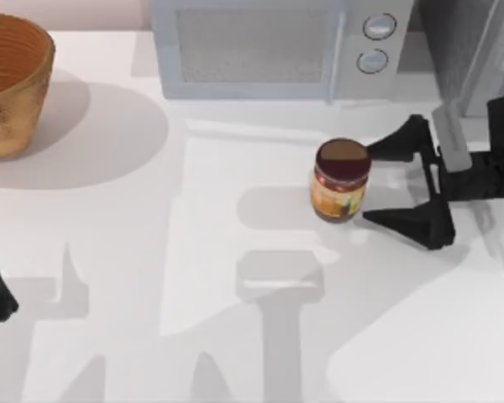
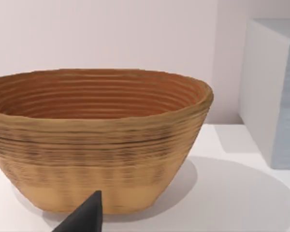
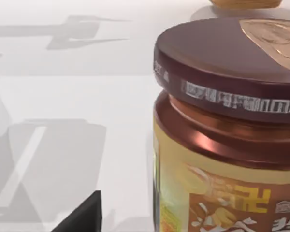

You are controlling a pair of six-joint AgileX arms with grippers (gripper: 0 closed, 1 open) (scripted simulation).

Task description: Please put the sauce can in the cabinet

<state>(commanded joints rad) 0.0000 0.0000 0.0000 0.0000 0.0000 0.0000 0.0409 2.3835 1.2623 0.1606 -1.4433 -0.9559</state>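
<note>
Two spread fingers of right claw [image 1: 385, 186] seemingly flank sauce can [image 1: 341, 181].

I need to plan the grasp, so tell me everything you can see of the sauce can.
The sauce can is a small upright jar with a dark red-brown round lid and an orange-yellow printed label. It stands on the white table, in front of the microwave. The right gripper is open at its right side, a finger on either side, neither touching it.

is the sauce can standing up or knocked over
Upright. The sauce can stands on the table with its dark red lid facing up, just ahead of the open right gripper.
</note>
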